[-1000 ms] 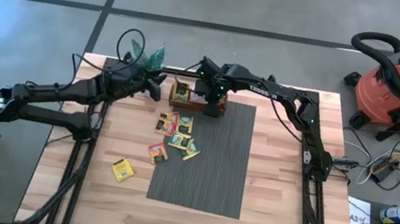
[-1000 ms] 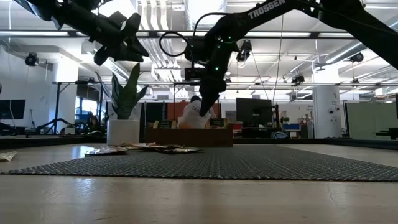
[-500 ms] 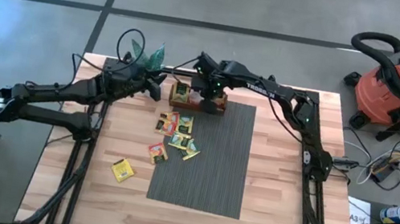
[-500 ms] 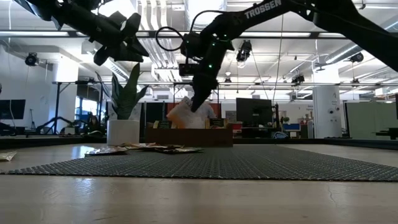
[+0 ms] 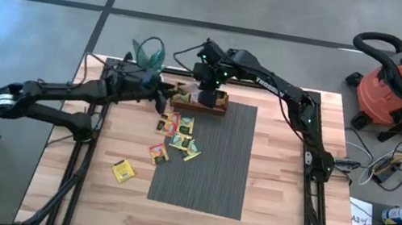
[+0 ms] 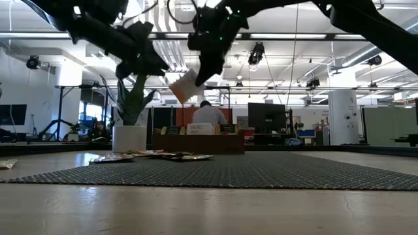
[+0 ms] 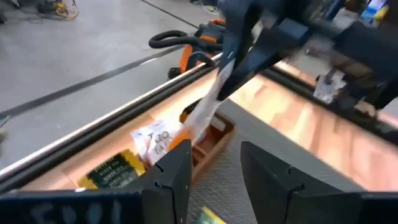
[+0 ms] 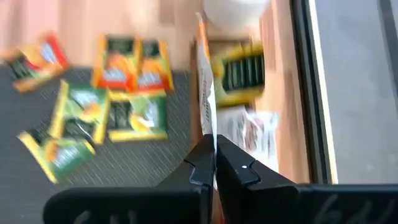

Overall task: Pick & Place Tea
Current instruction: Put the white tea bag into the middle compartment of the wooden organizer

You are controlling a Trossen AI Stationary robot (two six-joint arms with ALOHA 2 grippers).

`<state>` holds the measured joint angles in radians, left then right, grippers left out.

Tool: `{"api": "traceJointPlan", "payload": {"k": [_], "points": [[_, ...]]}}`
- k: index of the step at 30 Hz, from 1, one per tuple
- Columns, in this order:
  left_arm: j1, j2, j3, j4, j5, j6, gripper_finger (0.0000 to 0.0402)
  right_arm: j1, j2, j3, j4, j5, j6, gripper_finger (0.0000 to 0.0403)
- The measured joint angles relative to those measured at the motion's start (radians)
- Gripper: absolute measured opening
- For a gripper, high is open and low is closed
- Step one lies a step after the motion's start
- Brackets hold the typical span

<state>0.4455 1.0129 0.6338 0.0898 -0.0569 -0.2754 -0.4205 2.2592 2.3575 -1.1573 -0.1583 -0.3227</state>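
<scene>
Sachet above wooden tray

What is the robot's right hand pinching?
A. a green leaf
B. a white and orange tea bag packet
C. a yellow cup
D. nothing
B: the right hand is shut on a small flat white and orange tea-bag sachet, lifted above the long brown wooden compartment tray.

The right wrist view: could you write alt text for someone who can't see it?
The right gripper is shut on a white-and-orange tea sachet, holding it edge-on above a wooden tray that has a yellow sachet and a white sachet in it. Beside the tray, more loose sachets lie scattered on a grey mat.
</scene>
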Motion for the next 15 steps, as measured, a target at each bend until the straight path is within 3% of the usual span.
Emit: {"api": "traceJointPlan", "payload": {"k": [8,15], "points": [[0.001,0.113,0.000,0.156,-0.022,0.039,0.0132,0.026,-0.024,-0.010,-0.038,0.001,0.035,0.0008],[0.000,0.158,0.000,0.169,-0.019,0.073,0.0132,0.048,-0.025,-0.010,-0.035,0.026,0.032,0.0008]]}}
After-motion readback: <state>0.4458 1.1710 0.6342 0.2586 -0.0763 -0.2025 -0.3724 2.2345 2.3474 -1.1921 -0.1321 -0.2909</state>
